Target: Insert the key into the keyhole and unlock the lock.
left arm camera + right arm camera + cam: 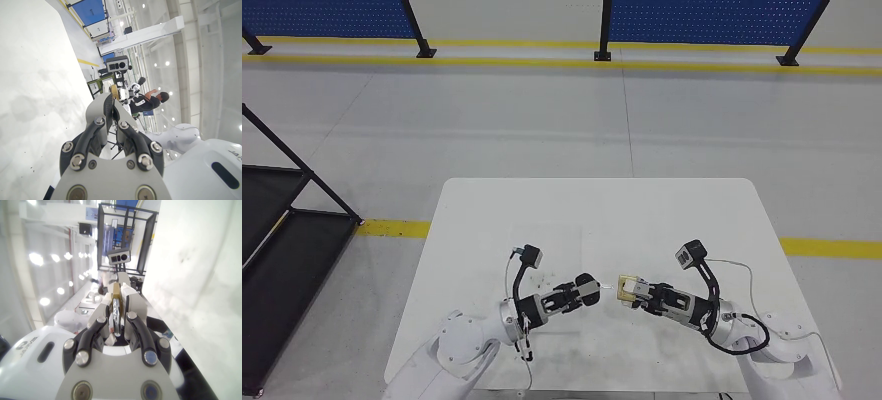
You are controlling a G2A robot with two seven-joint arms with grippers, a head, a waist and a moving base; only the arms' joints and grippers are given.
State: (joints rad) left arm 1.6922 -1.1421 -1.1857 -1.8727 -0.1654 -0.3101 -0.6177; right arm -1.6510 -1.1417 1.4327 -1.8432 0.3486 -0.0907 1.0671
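White worktop (662,215) stands on a grey floor (542,120) with yellow lines (822,247). From above, both arms hover over its near half, tips facing each other. The left gripper (586,291) pinches the key (606,291) — a thin sliver pointing at the lock (626,286), which the right gripper (635,291) holds. Key tip and lock are just beside each other; whether they touch I cannot tell.

Left wrist view: the fingers (108,106) are pressed together, the key hidden between their pads, and the brass lock (114,91) sits just beyond the tips.

Right wrist view: the fingers (132,302) clamp the lock (115,294) by its flat sides — its shackle (116,319) points back toward the wrist.
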